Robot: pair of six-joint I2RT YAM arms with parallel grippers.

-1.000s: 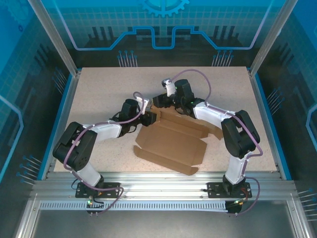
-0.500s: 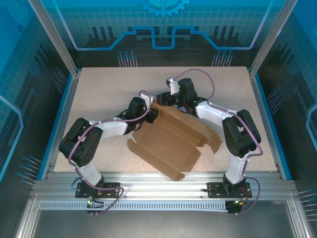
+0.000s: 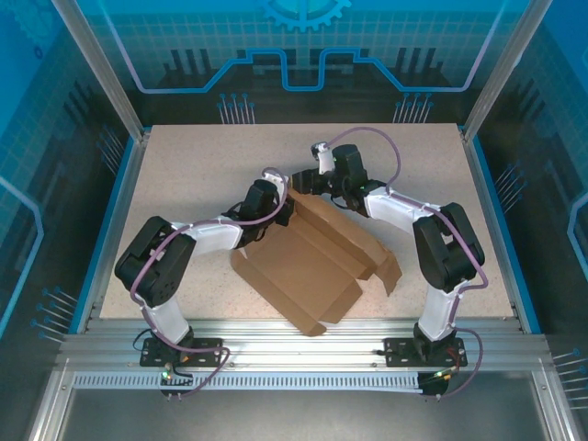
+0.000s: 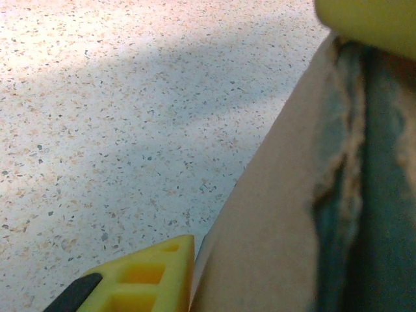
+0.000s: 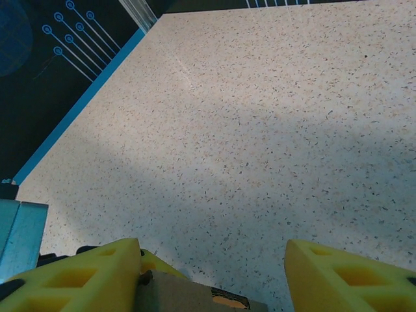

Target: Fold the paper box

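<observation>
Now the left gripper [image 3: 286, 211] pinches the plain brown cardboard die-cut box [image 3: 303, 268] mid tabletop [image 3: 184, 165]; the right gripper [image 3: 299, 183] gapes alongside. Next, likely: crease that far flap upright.

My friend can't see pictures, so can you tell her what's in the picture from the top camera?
A brown paper box, still unfolded and mostly flat, lies on a speckled table. Two white-and-black robot arms reach in from the near edge, and the left pincer and right pincer meet at the box's far corner.
</observation>
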